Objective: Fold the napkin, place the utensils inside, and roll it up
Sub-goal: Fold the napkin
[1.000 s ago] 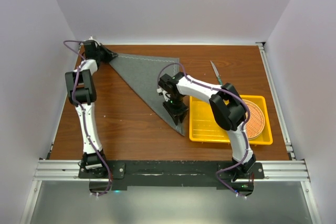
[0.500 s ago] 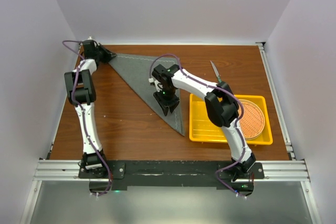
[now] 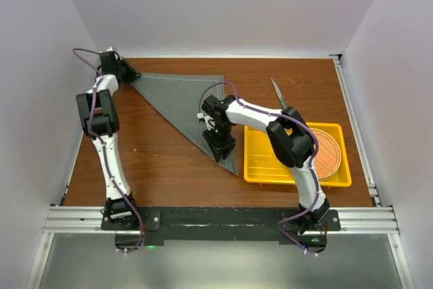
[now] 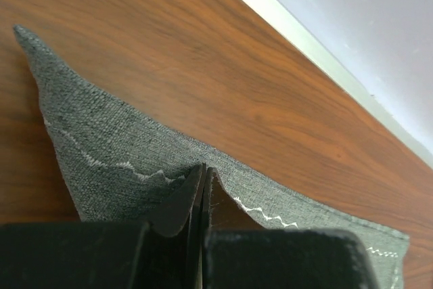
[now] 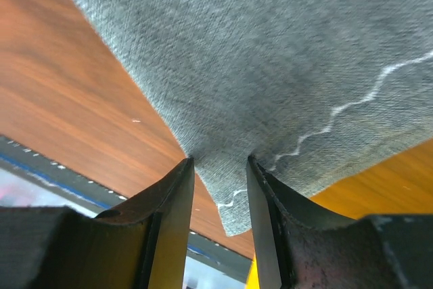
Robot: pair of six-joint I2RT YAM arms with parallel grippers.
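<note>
The dark grey napkin [image 3: 177, 98] lies folded into a triangle on the wooden table, its long point reaching toward the yellow tray. My left gripper [image 3: 128, 72] is at its far left corner and shut on the napkin's edge [image 4: 101, 160], with the fingertips [image 4: 203, 170] pressed together. My right gripper [image 3: 220, 145] is open over the napkin's near point, and its fingertips [image 5: 184, 167] touch the cloth [image 5: 270, 52]. One slender teal utensil [image 3: 278, 93] lies on the table behind the right arm, partly hidden by it.
A yellow tray [image 3: 298, 181] sits at the right and holds a round woven orange-brown mat [image 3: 326, 152]. Its edge shows in the right wrist view [image 5: 406, 174]. White walls close the table at the back and sides. A metal rail runs along the near edge.
My left gripper has pulled the napkin's far corner to the left, and the cloth's far edge has shifted with it. My right gripper moved away along the cloth, then back toward its near point.
</note>
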